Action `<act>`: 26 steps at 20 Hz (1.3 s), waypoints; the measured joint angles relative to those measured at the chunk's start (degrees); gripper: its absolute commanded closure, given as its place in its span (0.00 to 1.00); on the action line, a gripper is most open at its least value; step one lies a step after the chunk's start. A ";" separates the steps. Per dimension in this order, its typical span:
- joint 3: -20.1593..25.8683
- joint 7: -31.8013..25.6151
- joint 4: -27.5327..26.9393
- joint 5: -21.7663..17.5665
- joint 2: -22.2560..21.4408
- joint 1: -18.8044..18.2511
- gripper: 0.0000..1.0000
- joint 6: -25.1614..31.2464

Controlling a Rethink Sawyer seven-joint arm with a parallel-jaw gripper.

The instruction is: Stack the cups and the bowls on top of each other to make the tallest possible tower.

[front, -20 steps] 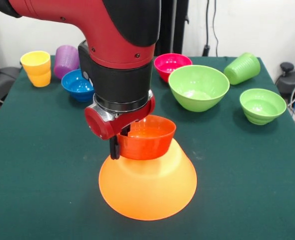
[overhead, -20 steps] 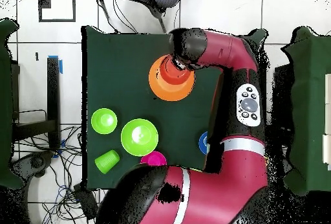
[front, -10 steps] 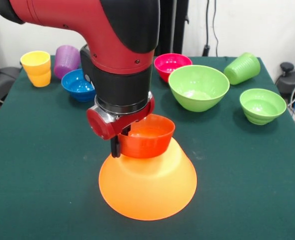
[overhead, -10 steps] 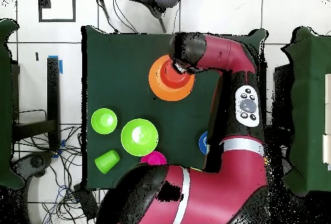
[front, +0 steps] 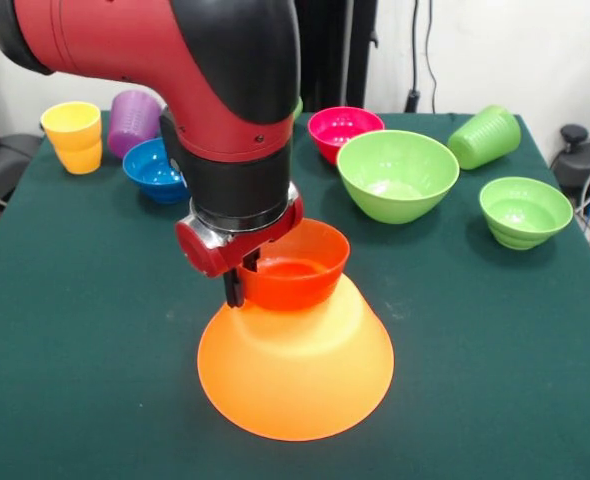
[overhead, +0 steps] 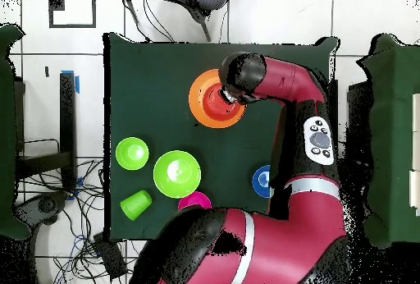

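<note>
The huge orange bowl [front: 295,375] [overhead: 203,116] lies upside down near the table's front as a wide base. A red-orange bowl [front: 300,272] [overhead: 215,98] stands upright on its top. My gripper [front: 245,278] is shut on this bowl's left rim, with one black finger [front: 232,290] outside the wall and the other inside. In the overhead view the arm hides the gripper. Yellow [front: 73,136] and purple [front: 132,120] cups stand at the back left. A light green cup [front: 484,136] [overhead: 135,204] lies on its side at the back right.
A blue bowl [front: 155,170] [overhead: 262,180], a pink bowl [front: 343,130] [overhead: 194,202], a large light green bowl [front: 397,175] [overhead: 176,173] and a smaller green bowl [front: 524,211] [overhead: 131,153] stand upright along the back and right of the green table [front: 85,330].
The gripper and the red-orange bowl have come down slightly and shifted a little back over the orange base. The other bowls and cups have not moved.
</note>
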 measured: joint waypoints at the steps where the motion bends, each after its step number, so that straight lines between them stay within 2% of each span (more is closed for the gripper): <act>1: 0.02 0.00 0.12 0.07 -0.04 -0.11 1.00 -0.05; 9: 0.39 0.00 1.12 0.19 -0.55 -0.88 1.00 -0.44; 26: 3.83 0.00 4.49 0.17 -2.45 -1.72 1.00 -7.93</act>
